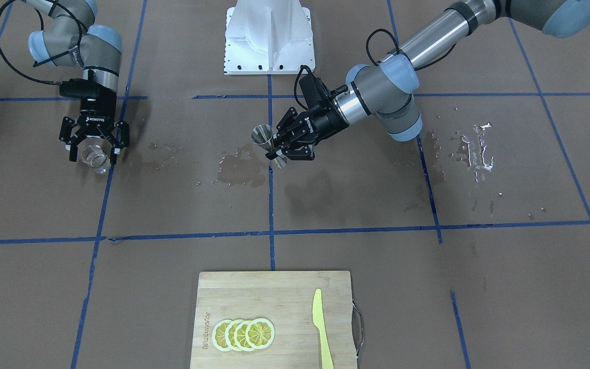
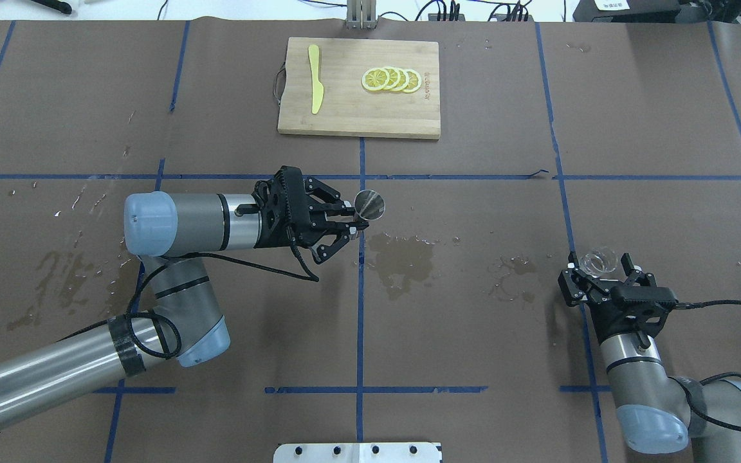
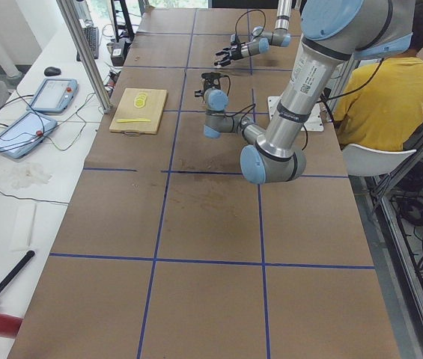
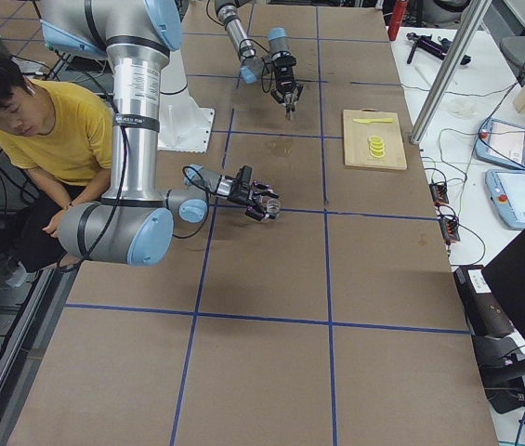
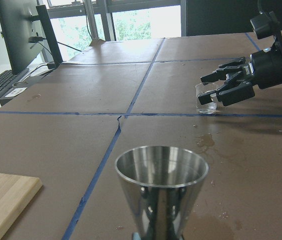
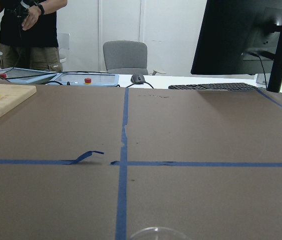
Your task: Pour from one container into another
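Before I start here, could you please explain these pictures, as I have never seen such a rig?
These are two robot arms at a table, each ending in a two-finger gripper. Two pictures look down, one from behind the robot and one facing it; two look along the table from its ends; two come from cameras on the wrists. The left gripper holds a steel jigger upright by its waist. The right gripper has its jaws either side of a clear beaker standing on the table, seemingly not closed on it. Farther off lies a cutting board with lemon slices and a yellow knife. Wet patches mark the table.
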